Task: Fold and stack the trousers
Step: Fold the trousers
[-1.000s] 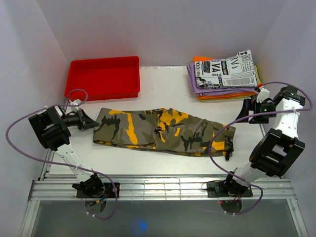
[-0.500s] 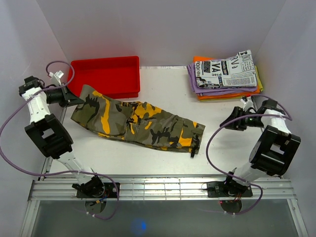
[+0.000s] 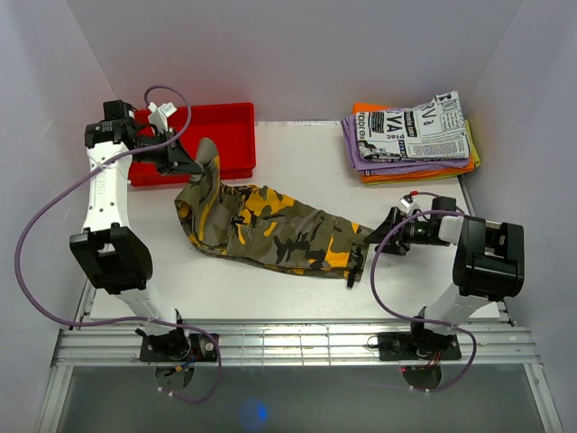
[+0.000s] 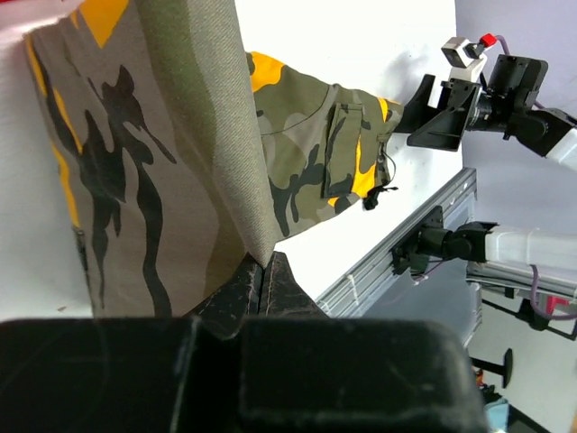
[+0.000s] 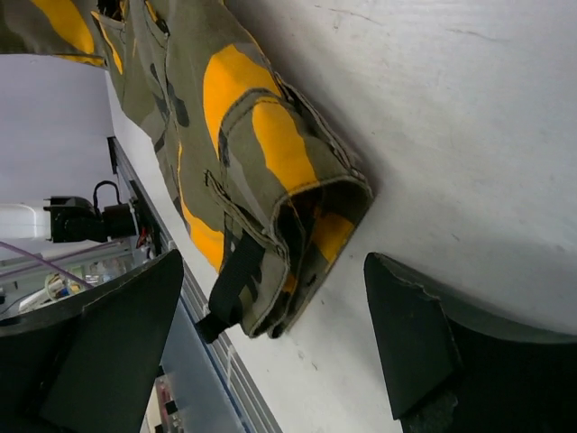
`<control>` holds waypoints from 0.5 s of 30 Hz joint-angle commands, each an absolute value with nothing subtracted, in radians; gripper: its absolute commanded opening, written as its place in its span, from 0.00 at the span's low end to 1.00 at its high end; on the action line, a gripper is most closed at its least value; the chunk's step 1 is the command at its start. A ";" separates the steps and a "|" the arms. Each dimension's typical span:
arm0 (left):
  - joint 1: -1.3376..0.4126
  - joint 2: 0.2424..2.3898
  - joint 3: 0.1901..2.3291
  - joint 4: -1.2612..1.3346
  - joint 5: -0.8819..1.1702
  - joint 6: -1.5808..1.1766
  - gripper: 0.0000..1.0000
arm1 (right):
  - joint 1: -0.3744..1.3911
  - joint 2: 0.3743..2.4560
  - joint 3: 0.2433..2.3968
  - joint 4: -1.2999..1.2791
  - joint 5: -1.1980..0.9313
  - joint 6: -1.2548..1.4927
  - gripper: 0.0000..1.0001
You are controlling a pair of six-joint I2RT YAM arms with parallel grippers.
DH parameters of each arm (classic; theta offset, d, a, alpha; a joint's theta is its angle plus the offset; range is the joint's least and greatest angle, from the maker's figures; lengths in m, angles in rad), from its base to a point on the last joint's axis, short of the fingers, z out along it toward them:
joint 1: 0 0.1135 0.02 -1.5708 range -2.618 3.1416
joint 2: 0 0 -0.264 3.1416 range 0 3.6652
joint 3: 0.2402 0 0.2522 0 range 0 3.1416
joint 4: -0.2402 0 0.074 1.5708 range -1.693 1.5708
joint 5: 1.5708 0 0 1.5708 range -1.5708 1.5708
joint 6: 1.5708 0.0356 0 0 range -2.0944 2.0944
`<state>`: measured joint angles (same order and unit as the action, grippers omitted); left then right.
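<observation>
- Moved since a second ago: the left gripper has gone from the near-left end of the flat-spread trousers up and back to the front of the red tray, taking that end of the cloth with it. The right gripper has come from beside the stack of folded garments down to the opposite end.
- Trousers, camouflage, olive, black and yellow-orange: the left end is raised and hangs from the left gripper just in front of the tray. The rest lies rumpled and slanted across the middle of the table. The right end is an open hem with a black strap, flat on the table.
- Left gripper: jaws together, pinching a ridge of the cloth between the fingertips, as the left wrist view shows.
- Right gripper: jaws wide apart and low to the table, one finger on either side of the hem. The right wrist view shows no contact with the cloth.
- Folded stack, a newspaper-print piece on purple and orange ones: far right corner, well apart from the trousers.
- Step in hand, as a judgement: the lengthwise fold, with one end lifted to be carried over the other.
- Next move, as a judgement: the right jaws need to close on or pin the hem so it cannot drag. The left gripper then has to carry its end across, clear of the tray rim, and lay it edge to edge on the right end.
</observation>
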<state>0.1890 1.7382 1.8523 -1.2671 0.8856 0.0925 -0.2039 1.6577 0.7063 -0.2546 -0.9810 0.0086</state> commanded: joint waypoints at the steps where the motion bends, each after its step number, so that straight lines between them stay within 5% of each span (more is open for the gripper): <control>1: 0.115 1.687 1.859 -1.226 0.848 -0.027 0.00 | -0.152 1.707 0.684 -0.089 -0.933 0.109 0.87; 5: 0.014 1.677 1.836 -1.169 0.763 -0.123 0.00 | -0.130 1.775 0.689 -0.072 -0.922 0.127 0.75; 9: -0.133 1.666 1.806 -1.094 0.557 -0.291 0.00 | -0.121 1.819 0.699 -0.075 -0.922 0.127 0.22; 11: -0.202 1.681 1.799 -1.069 0.468 -0.337 0.00 | -0.114 1.827 0.716 -0.095 -0.917 0.121 0.08; 15: -0.352 1.704 1.767 -1.005 0.359 -0.409 0.00 | -0.112 1.825 0.715 -0.110 -0.908 0.117 0.08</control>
